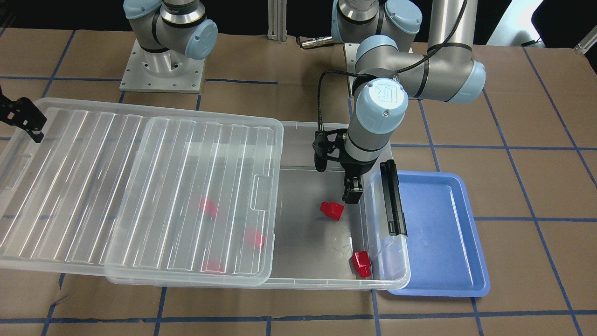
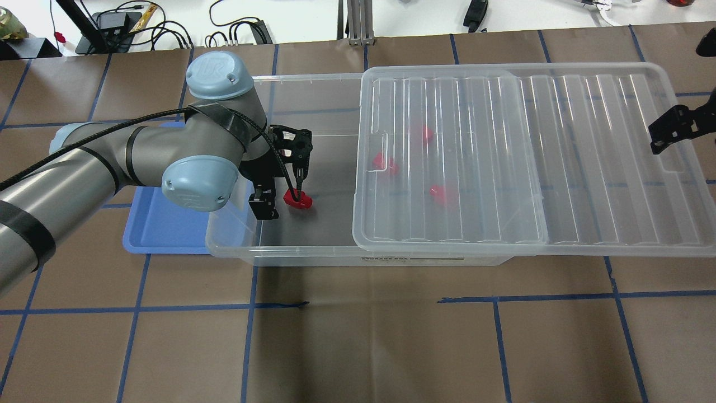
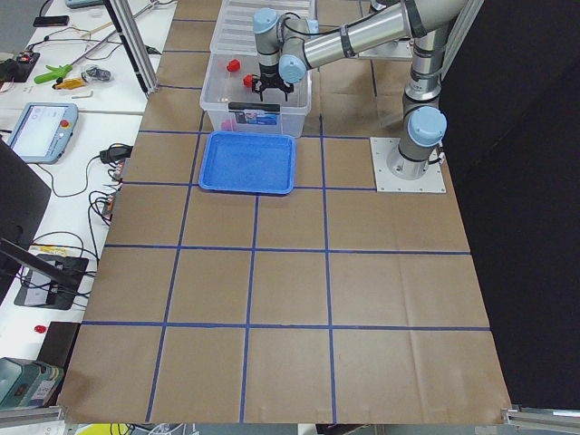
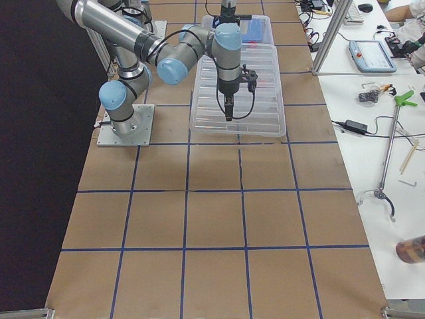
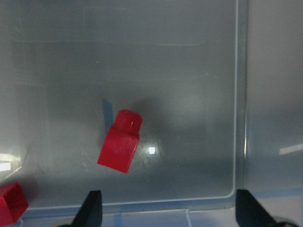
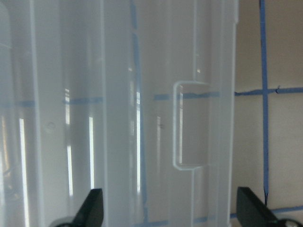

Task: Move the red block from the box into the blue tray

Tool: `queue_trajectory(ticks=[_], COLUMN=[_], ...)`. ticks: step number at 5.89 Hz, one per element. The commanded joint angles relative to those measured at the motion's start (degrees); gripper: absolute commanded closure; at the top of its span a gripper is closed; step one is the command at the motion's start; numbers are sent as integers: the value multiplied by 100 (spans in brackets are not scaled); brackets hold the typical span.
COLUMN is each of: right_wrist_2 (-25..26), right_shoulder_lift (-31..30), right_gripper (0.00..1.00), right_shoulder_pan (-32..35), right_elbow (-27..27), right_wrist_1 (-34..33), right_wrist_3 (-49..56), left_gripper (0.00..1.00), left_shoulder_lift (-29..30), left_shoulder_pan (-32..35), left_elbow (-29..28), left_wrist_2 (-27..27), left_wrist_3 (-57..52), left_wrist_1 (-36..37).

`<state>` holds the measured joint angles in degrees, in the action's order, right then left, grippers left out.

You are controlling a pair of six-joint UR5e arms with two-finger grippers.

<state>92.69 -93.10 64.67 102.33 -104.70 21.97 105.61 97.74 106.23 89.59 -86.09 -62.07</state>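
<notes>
- Left claw [image 5: 170, 212] hung inside the box [image 1: 326, 280], jaws spread wide, holding nothing.
- The block [image 5: 120, 141] it seemed aimed at lay on the box floor just under it, untouched.
- Right claw [image 6: 170, 213] was open too, moving over the lid [image 1: 140, 186], which covered only the box's far part.
- Tray [image 1: 438, 233] sat empty against the box's latch end, so I'd guess nothing was delivered yet: grab, lift, carry and drop were all left.
- A spare block [image 1: 361, 263] sat in the box corner by the tray.
</notes>
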Motion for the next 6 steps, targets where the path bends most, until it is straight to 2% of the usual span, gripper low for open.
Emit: queue_trajectory(ticks=[1, 2, 3, 5, 6], right_wrist_2=[-154, -294, -296, -304, -304], right_shoulder_lift=[19, 150, 265, 397, 407], right_gripper=[0, 0, 0, 0, 0], right_shoulder_pan=[999, 1404, 1956, 2610, 2699], right_elbow=[-1024, -1449, -1714, -1795, -1865], right_wrist_1=[1314, 1791, 1909, 1901, 1919], right_wrist_3=[-1408, -1928, -2334, -2986, -2997], left_gripper=[2, 3, 3, 3, 15], left_shoulder_lift=[450, 504, 635, 935, 926], left_shoulder_pan=[174, 175, 175, 210, 210], left_elbow=[29, 73, 82, 82, 82], left_wrist_2=[-12, -20, -12, 41, 50], left_wrist_3=[-179, -380, -417, -514, -645], left_wrist_1=[449, 790, 785, 793, 802])
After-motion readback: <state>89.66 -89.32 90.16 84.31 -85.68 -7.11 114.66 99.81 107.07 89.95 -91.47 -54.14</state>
